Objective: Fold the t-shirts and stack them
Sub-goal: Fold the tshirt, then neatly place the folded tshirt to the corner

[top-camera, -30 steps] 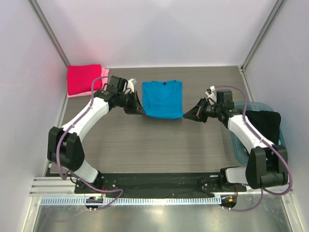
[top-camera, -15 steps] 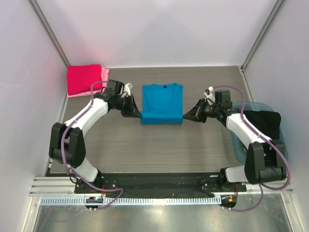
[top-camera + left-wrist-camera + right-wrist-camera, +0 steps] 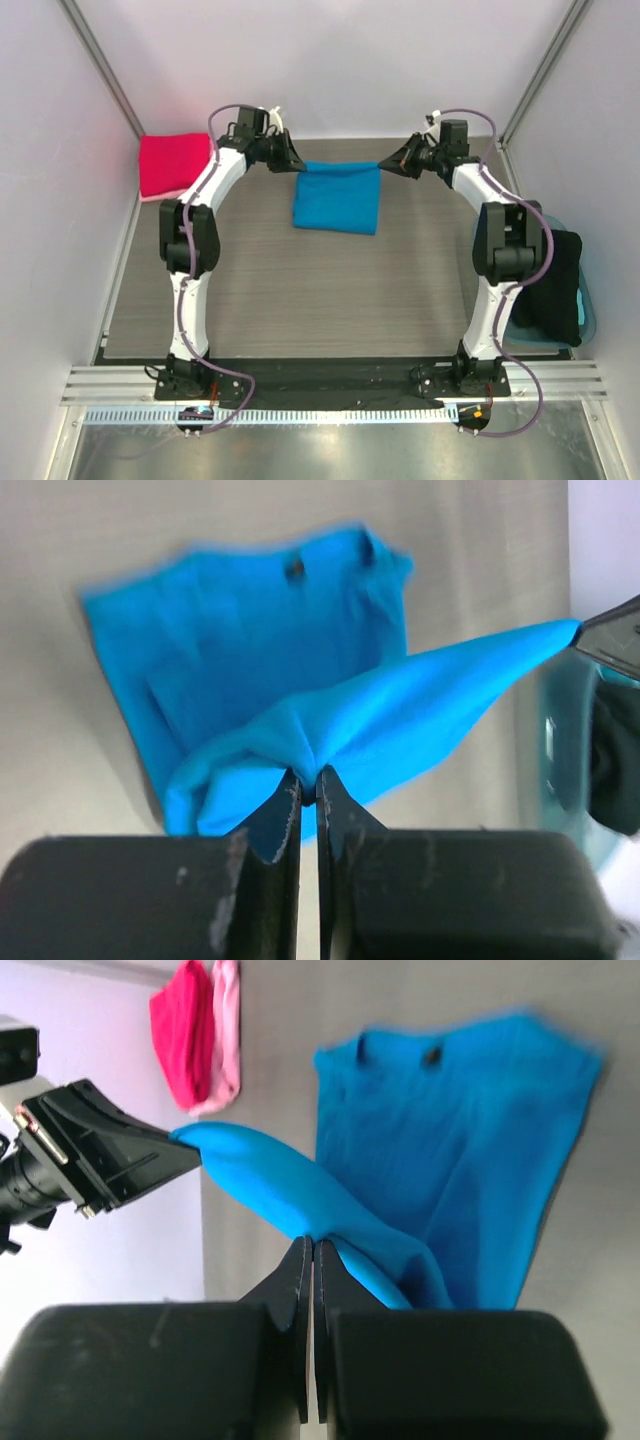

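Note:
The bright blue t-shirt [image 3: 338, 200] lies mid-table, folded into a rough square. Its lifted edge is stretched taut between both grippers at the far side. My left gripper [image 3: 299, 166] is shut on the left corner of that edge [image 3: 300, 740]. My right gripper [image 3: 384, 165] is shut on the right corner [image 3: 330, 1215]. The rest of the blue cloth [image 3: 450, 1150] lies flat below, collar label showing. The crimson red t-shirt [image 3: 172, 163] lies folded at the far left on the pale pink t-shirt [image 3: 228, 1020], of which only an edge shows.
A translucent blue tub [image 3: 590, 312] sits at the right edge with black cloth [image 3: 556, 285] draped in it. Grey walls with metal posts close in the far side and both flanks. Both arms reach far across the table.
Both grippers have carried the blue shirt's near edge up and away to the far side, doubling the shirt over itself. Both arms now stretch much farther out.

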You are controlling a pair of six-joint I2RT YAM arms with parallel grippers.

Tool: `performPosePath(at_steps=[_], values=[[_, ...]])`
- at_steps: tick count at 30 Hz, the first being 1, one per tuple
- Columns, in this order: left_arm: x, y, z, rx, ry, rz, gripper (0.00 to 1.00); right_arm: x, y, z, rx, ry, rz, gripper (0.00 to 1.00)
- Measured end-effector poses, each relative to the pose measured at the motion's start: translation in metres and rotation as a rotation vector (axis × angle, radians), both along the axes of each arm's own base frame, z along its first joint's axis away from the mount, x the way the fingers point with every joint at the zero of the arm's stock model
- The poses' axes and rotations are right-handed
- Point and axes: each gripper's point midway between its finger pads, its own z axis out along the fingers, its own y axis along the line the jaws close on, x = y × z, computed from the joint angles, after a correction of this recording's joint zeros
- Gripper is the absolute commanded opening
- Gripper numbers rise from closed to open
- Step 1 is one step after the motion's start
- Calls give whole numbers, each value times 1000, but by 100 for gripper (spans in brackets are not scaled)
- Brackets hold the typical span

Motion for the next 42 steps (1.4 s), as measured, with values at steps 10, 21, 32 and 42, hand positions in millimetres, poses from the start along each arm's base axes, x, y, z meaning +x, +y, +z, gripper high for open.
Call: performPosePath(at_steps=[10,21,32,42], values=[[96,14,-69,52,-109,83,59,82,-7,-72,-78,-29,-30,64],[64,82,-52,-157,56,148,60,47,7,-38,-230,-152,109,56],[35,59,-115,-262,256,73,61,21,48,-103,-278,-52,239,55],[46,7,-117,-324,217,-35,54,40,44,-127,-289,-27,218,55]])
